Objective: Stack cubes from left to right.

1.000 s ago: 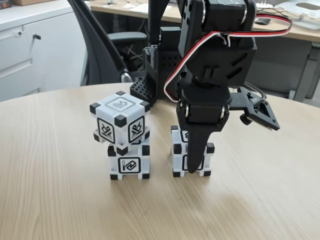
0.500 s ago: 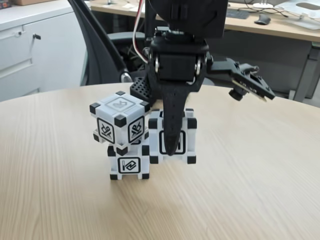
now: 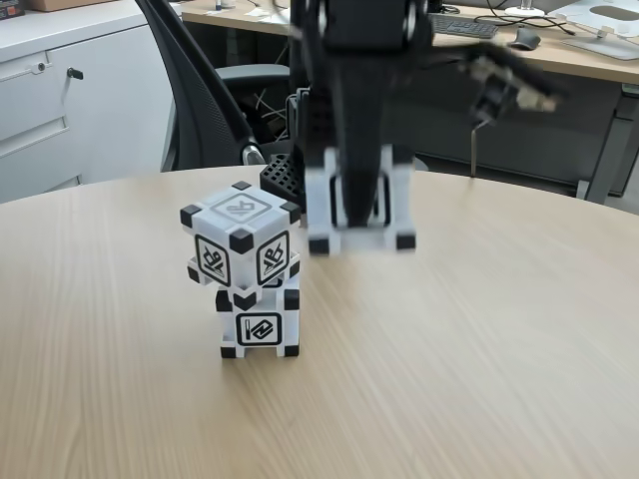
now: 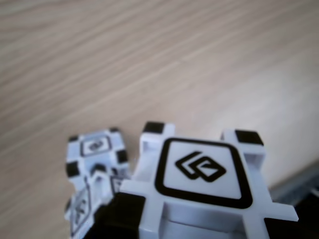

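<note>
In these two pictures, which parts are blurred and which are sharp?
Fixed view: the lifted cube and the gripper are smeared by motion, while the two-cube stack and table are sharp. Wrist view: everything is soft, the held cube clearest.

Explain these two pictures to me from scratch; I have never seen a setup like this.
The black machine is a small robot arm ending in a two-finger gripper. The fixed view comes from a camera standing at the round wooden table. The wrist view comes from a camera riding on the arm, looking down. On the table, two white cubes with black corners are stacked: the bottom cube and the top cube, which sits turned. The gripper holds a third cube in the air, right of the stack.
</note>
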Available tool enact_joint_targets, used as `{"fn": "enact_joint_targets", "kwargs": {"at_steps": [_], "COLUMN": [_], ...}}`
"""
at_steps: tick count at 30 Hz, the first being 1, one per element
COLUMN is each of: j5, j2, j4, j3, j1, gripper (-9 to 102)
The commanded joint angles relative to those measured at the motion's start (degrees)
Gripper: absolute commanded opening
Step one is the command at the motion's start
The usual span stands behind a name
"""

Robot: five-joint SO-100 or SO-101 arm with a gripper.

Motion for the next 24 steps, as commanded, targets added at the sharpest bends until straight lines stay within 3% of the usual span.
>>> {"fn": "enact_joint_targets", "kwargs": {"at_steps": [1, 7, 24], "j5": [-0.53, -2.11, -9.49], "j2": [5.89, 8.79, 8.09], "j4": [0.35, 0.44, 0.44], "j3": [-3.16, -3.16, -3.16], "j1": [0.53, 1.41, 16.26], "gripper": [0, 0, 0]}}
